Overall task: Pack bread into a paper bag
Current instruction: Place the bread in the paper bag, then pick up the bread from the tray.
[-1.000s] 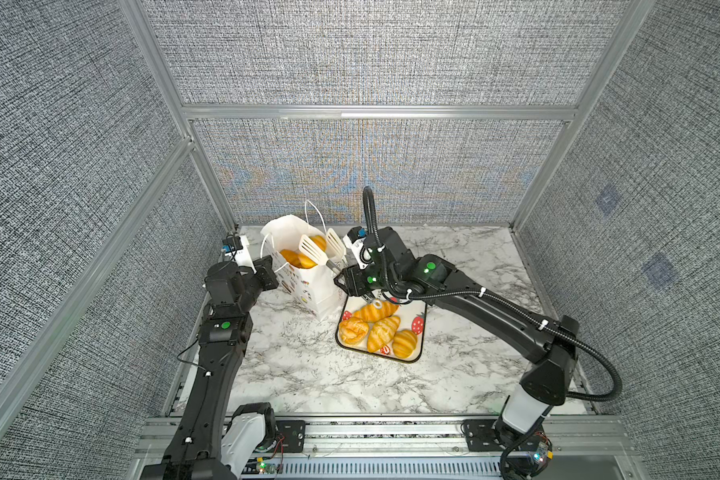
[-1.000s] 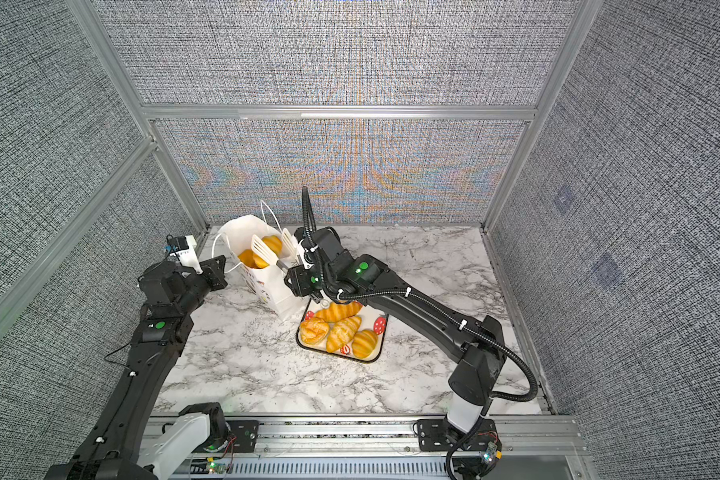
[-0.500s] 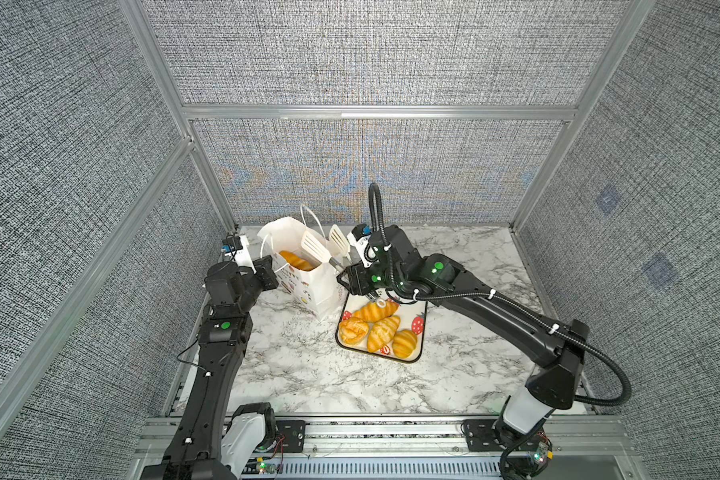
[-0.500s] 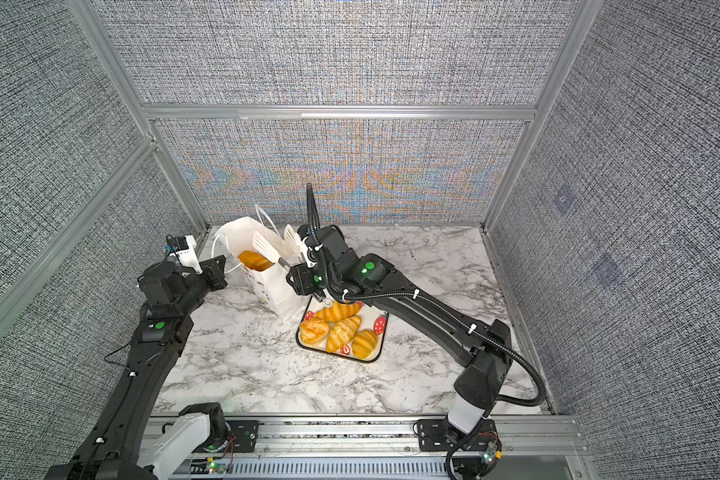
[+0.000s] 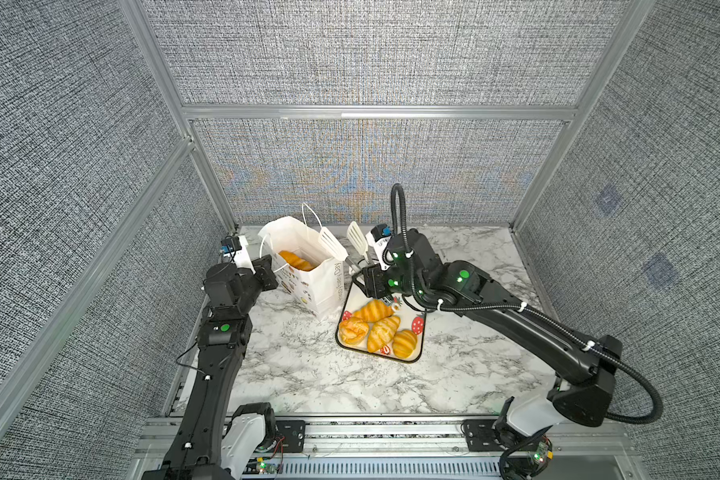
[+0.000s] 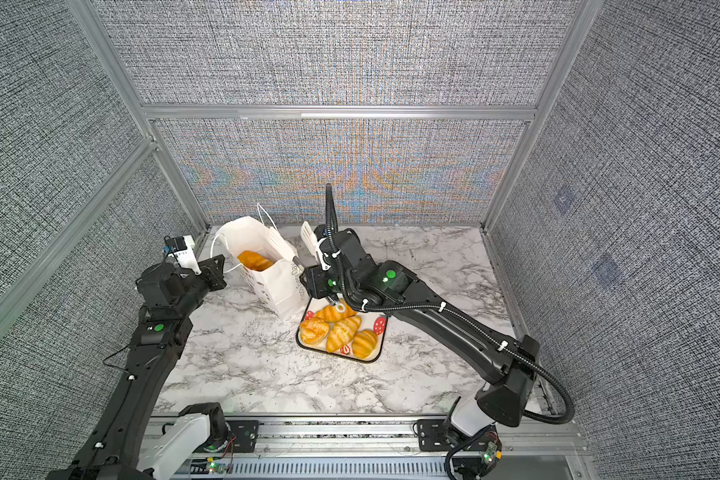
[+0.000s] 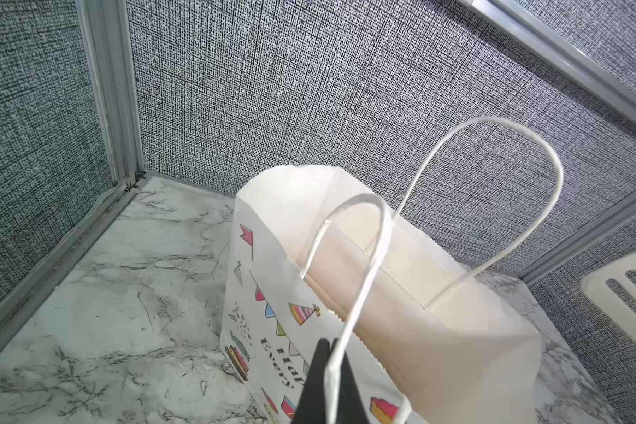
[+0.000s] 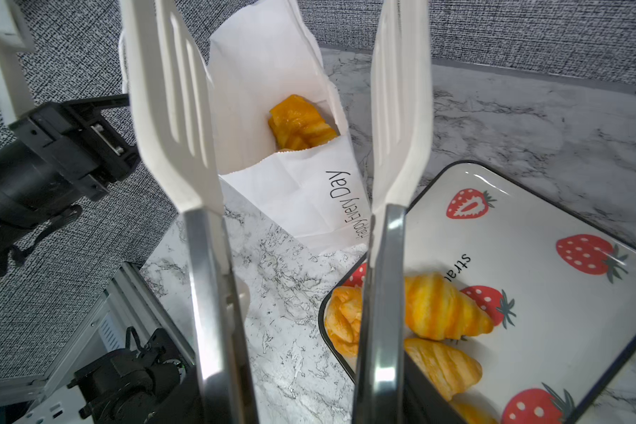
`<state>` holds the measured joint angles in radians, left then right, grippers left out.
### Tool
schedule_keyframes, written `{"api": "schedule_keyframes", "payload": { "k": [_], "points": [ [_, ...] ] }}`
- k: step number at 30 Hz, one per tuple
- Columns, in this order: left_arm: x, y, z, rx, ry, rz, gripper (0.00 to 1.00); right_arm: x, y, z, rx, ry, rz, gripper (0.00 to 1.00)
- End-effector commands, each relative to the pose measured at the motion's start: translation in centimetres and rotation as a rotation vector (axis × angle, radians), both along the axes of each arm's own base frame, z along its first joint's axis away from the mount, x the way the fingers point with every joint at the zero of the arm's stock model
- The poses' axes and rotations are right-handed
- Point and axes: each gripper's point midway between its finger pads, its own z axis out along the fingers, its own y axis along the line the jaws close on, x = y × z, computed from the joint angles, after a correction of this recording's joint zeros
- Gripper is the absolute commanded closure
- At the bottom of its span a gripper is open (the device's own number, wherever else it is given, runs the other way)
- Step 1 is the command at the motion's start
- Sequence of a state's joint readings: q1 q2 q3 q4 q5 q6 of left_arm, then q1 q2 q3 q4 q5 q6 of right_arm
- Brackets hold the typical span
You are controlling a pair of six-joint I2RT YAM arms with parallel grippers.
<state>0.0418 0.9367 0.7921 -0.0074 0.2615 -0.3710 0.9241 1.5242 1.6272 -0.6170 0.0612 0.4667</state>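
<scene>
Four glossy golden-orange pastries [image 5: 382, 332], ridged with brown stripes, lie touching one another on the black-rimmed white strawberry-print tray [image 8: 529, 235], below centre in both top views. More bread [image 5: 296, 261] sits inside the tall white paper bag [image 5: 314, 286], upright on the marble-patterned counter [image 5: 308, 374] just up and left of the tray. The left gripper [image 7: 329, 352] has its jaws clamped on the bag's thin white cord handle [image 7: 368, 279]. The right gripper [image 5: 371, 282] has its jaws gripping steel tongs with white slotted blades [image 8: 169, 110], spread apart by the bag's mouth.

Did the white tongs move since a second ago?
Yes. In a top view the tongs have shifted right, from over the mouth of the paper bag to its edge.
</scene>
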Motion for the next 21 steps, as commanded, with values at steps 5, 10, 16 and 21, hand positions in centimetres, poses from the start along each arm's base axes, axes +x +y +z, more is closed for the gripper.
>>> {"api": "schedule_keyframes", "payload": {
  "k": [5,10,16,21],
  "points": [
    [-0.1,-0.1,0.8,-0.002,-0.039,-0.005,1.0,-1.0,-3.9,-2.3,-0.014,0.063,-0.146,0.42],
    [-0.1,0.0,0.9,0.003,-0.041,-0.002,1.0,-1.9,-6.3,-4.5,-0.052,0.091,-0.203,0.42],
    [-0.3,-0.3,1.1,0.006,-0.051,-0.021,1.0,-2.6,-8.8,-7.5,-0.117,0.121,-0.262,0.42],
    [0.3,-0.4,0.3,0.008,-0.023,-0.031,1.0,-3.4,-9.7,-9.5,-0.146,0.172,-0.271,0.42]
  ]
}}
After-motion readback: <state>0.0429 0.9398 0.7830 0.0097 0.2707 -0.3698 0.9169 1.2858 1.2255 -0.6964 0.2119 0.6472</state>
